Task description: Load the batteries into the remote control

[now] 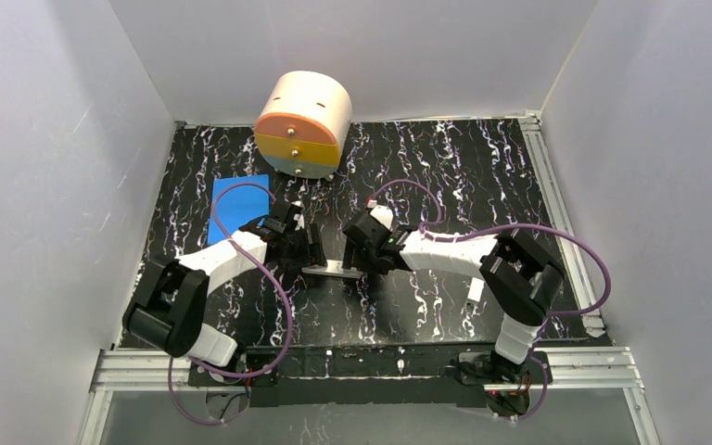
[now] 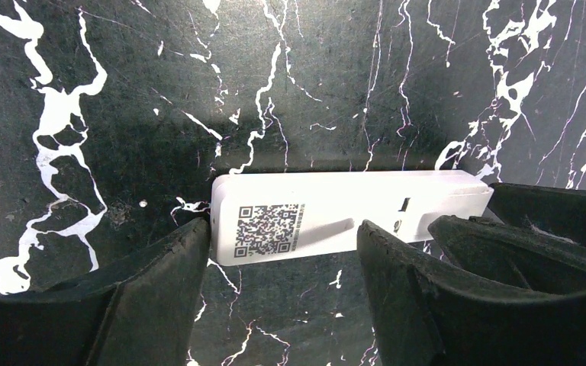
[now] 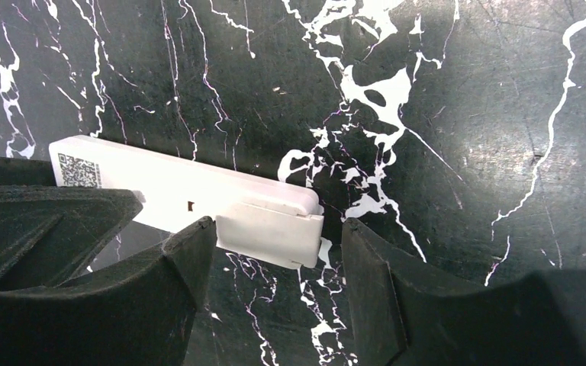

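The remote control (image 2: 336, 213), at the centre of the left wrist view, looks like smooth white plastic with a faint sheen. The surface (image 2: 122, 91) beneath it is black with white marble veining, lightly glossy and finely scratched. The left gripper (image 2: 282, 240) is matt black, with rough, ragged edges. Bare metal rails (image 1: 584, 369) cross the bottom of the top view.
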`<state>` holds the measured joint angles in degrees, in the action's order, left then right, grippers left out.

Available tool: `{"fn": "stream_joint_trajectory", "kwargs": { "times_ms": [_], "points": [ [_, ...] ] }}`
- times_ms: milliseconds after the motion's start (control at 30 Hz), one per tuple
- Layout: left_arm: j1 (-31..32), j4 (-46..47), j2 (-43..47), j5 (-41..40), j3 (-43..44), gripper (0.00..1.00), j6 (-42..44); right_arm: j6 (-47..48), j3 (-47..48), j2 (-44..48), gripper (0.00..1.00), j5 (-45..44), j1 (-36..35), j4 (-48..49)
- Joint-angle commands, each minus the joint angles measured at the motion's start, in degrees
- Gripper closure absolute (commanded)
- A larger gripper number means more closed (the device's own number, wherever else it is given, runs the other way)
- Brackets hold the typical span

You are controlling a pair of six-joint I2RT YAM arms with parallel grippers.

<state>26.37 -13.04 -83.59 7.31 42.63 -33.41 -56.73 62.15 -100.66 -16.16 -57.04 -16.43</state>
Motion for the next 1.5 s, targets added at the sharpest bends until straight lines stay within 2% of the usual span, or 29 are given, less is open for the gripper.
{"fn": "stream_joint_trajectory", "kwargs": {
  "times_ms": [0,1067,1467],
  "points": [
    [0.0,-0.52,-0.99,1.33,-0.54,0.32,0.54,-2.94,1.05,-0.26,0.31,-1.0,-0.59,1.32],
    [0.0,0.61,-0.79,2.6,-1.42,0.35,0.55,-4.88,5.61,-4.94,0.32,-1.64,-1.5,-1.7],
    [0.0,-0.4,-0.25,2.07,-0.75,0.34,0.87,-3.19,-2.93,3.0,0.28,-3.58,-0.79,0.24]
  ]
}}
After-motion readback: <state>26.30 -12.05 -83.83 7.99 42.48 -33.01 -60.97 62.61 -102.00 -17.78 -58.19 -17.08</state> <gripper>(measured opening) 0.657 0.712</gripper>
